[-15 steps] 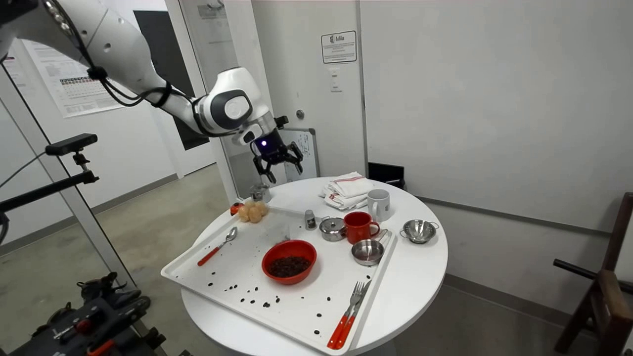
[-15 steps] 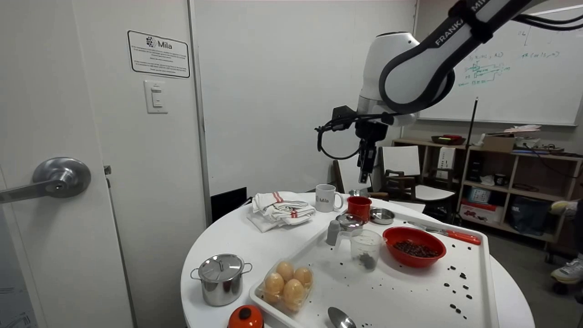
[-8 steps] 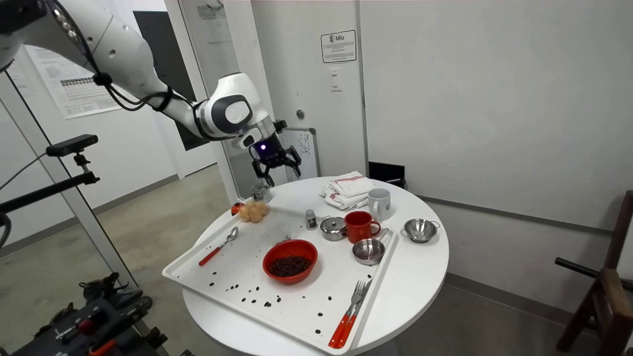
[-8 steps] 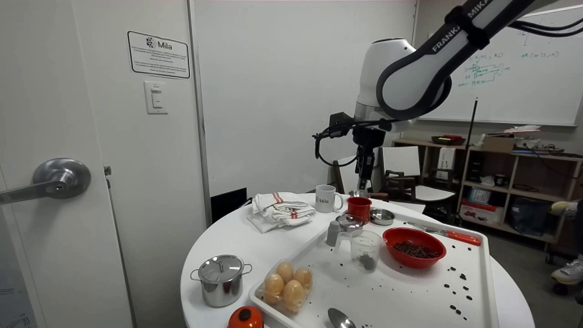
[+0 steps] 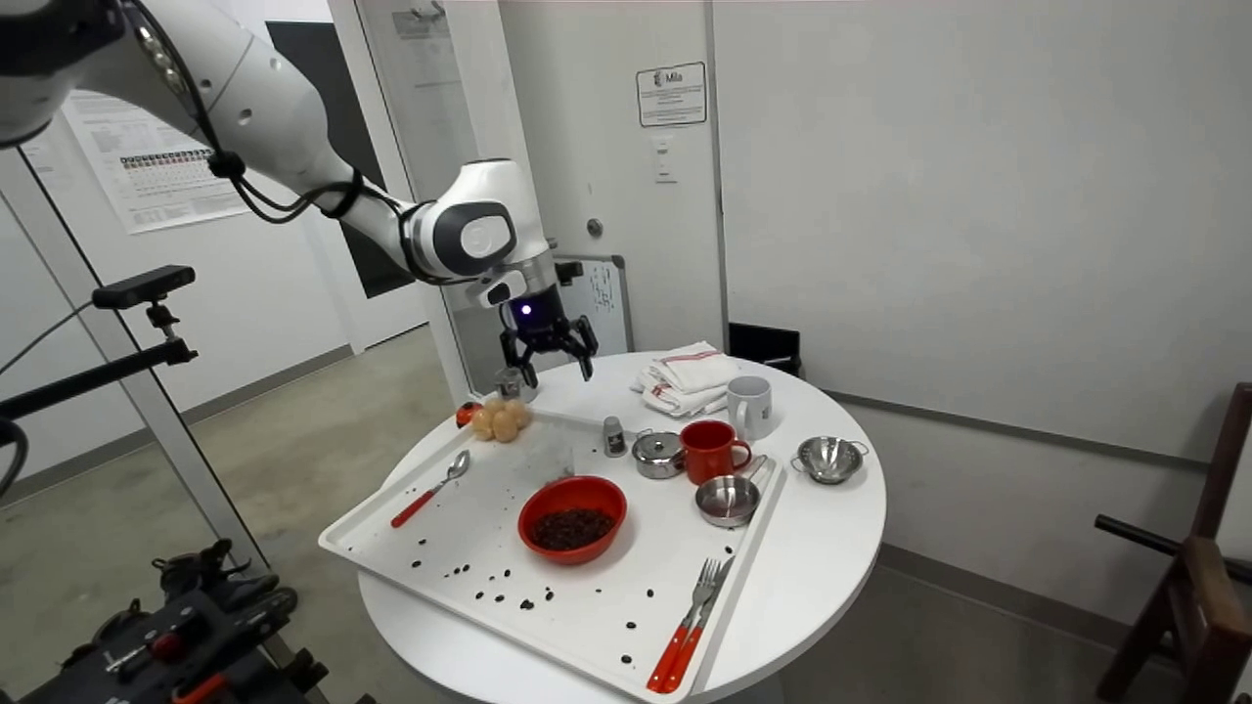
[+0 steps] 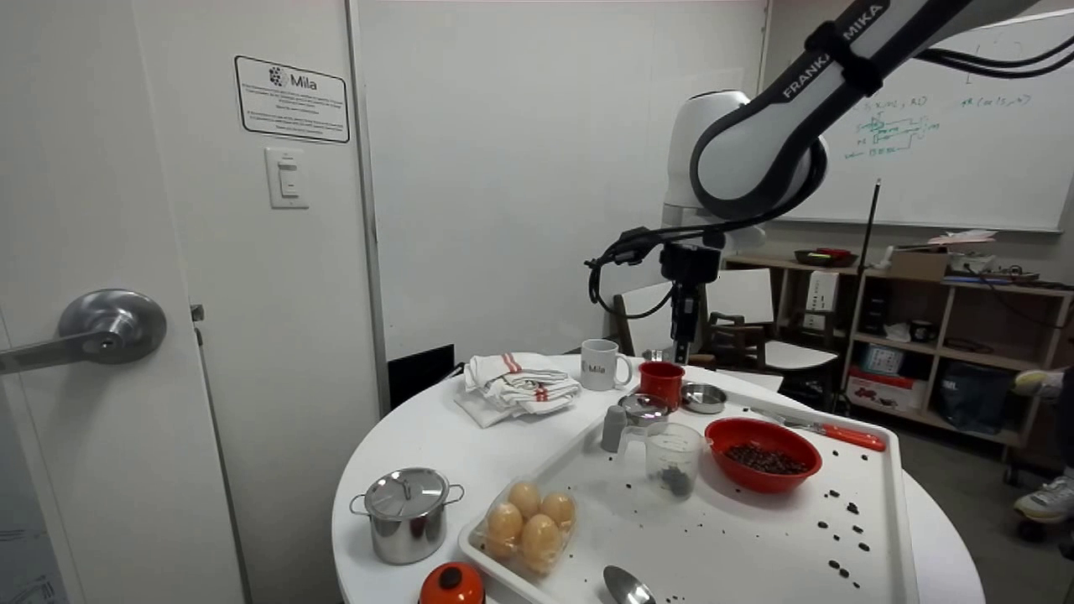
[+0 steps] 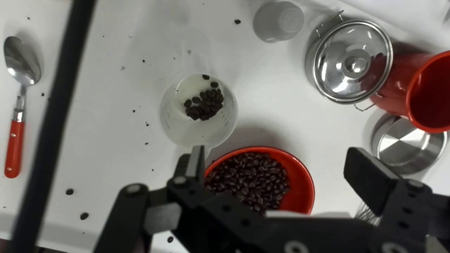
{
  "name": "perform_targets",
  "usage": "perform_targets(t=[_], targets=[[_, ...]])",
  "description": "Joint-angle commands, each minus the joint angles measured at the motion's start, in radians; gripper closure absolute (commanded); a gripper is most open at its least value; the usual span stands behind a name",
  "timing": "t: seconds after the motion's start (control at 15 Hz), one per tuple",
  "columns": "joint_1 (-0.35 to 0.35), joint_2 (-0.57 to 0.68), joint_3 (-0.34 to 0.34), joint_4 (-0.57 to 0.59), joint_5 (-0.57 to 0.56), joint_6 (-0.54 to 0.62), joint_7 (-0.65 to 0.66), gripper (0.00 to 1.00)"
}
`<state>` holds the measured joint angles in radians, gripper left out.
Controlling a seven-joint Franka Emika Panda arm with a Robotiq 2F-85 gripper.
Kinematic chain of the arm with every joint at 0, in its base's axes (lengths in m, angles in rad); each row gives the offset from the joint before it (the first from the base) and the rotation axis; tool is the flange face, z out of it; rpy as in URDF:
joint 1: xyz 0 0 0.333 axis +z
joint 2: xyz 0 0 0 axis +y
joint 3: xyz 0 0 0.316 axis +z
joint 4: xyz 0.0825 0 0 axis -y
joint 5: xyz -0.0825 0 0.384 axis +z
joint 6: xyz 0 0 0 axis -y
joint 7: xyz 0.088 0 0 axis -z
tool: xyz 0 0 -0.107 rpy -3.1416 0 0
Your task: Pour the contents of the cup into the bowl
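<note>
The round red bowl [image 5: 572,492], partly filled with dark beans, sits on the white tray; it also shows in an exterior view [image 6: 759,481] and the wrist view [image 7: 299,182]. The clear cup [image 6: 675,445] stands upright beside the bowl with a few dark beans inside. In the wrist view the cup [image 7: 200,131] is seen from above; in an exterior view it [image 5: 559,462] is faint and partly behind the bowl. My gripper [image 5: 558,377] is open and empty, well above the table; it shows edge-on in an exterior view [image 6: 682,356] and over the bowl in the wrist view [image 7: 276,154].
A red mug [image 5: 706,452], lidded pot [image 5: 657,454], grey shaker [image 5: 613,437] and metal pan [image 5: 728,502] stand close together near the cup. Eggs [image 6: 537,528] and a spoon [image 7: 21,61] lie on the tray [image 5: 469,626]. Loose beans are scattered on it.
My gripper has come down toward the table and turned more upright, shifting slightly right in an exterior view. It stays open. The cup and bowl have not moved.
</note>
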<state>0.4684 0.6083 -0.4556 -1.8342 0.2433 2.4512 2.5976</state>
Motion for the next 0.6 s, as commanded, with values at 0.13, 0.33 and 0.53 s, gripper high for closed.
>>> perform_targets(t=[0.13, 0.33, 0.53], targets=[[0.061, 0.094, -0.065, 0.094, 0.112, -0.077, 0.000, 0.00], [0.062, 0.116, -0.041, 0.125, 0.109, -0.084, 0.000, 0.00], [0.059, 0.140, -0.016, 0.151, 0.097, -0.061, 0.000, 0.00]])
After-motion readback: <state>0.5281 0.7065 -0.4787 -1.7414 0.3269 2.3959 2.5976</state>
